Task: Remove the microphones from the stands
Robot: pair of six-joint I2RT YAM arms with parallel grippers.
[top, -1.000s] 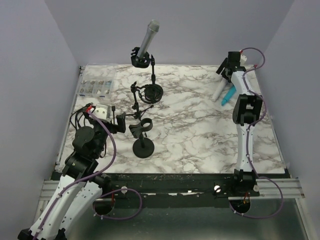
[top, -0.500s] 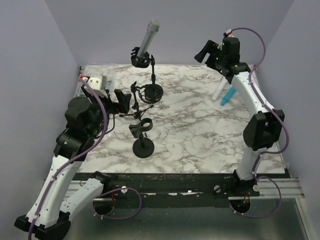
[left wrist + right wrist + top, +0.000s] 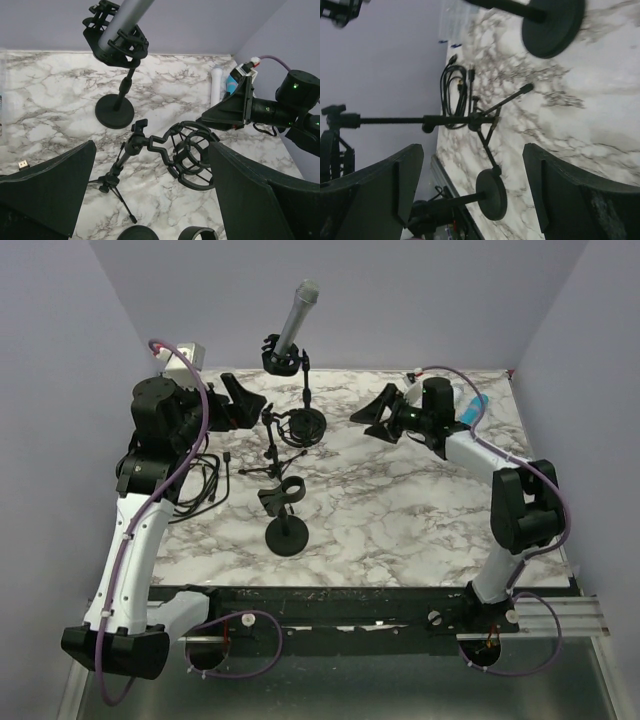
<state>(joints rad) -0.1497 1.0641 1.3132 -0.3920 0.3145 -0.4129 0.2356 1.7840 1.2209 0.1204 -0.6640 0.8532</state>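
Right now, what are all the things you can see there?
Microphone: one, grey, held in a clip, back.
Tall stand: one, black, holds the microphone, back middle.
Tripod stand: one, black, cage mount, middle.
Short stand: one, black, empty clip, front.
Cable: one, black, coiled, left.
Pen-like things: two, white and blue, back right.
Table: one, white-grey marble.
Left hand: one, black, open, left side.
Right hand: one, black, open, right side.

1. The left arm rises steeply from the table's near-left corner, and the left gripper points right with its jaws wide apart.
2. The right arm bends back over the far-right side, and the right gripper points left with its jaws spread.
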